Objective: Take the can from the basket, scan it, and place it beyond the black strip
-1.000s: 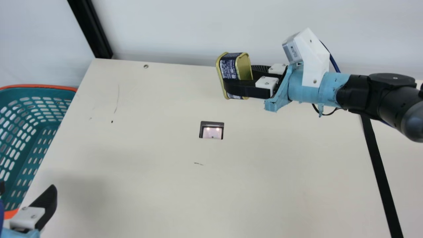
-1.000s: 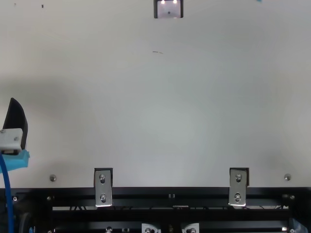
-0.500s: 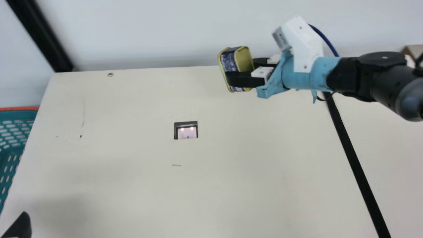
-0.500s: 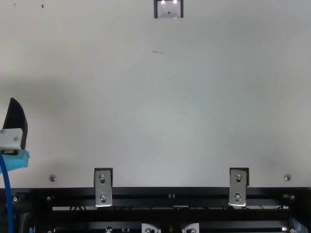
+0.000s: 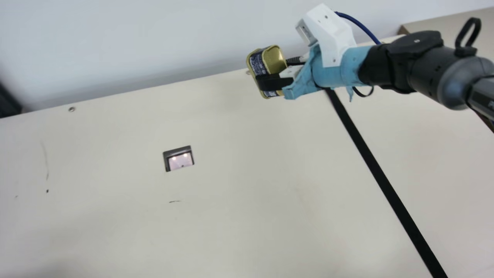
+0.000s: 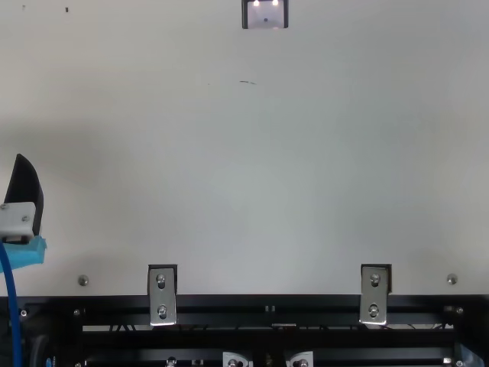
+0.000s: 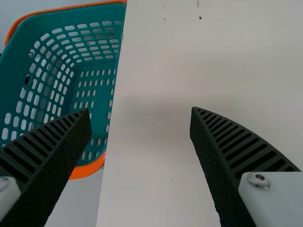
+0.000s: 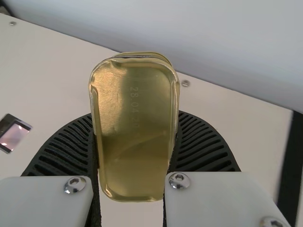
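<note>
In the main view the far finger of the right gripper is mostly hidden behind the can, and the right arm is cut off at the view's edge. The right wrist view confirms the grip: the can is pinched between both ribbed fingers, its gold end facing the wrist. It seems to hang above the table, though how high is hard to judge. The black strip runs out from under the wrist, its upper end covered, while the scanner window lies off the fingertip side, nearer the robot. In the top view the left gripper is cut off, with one finger in sight; its wrist view has the two fingers spread wide, nothing between them. One finger overlaps the basket just beside it, itself cropped.

Against the earlier frames, the main camera has turned, carrying the basket out of its picture. The right gripper, can in its grip, has moved closer to the strip and farther from the scanner window; the left has stayed put.
</note>
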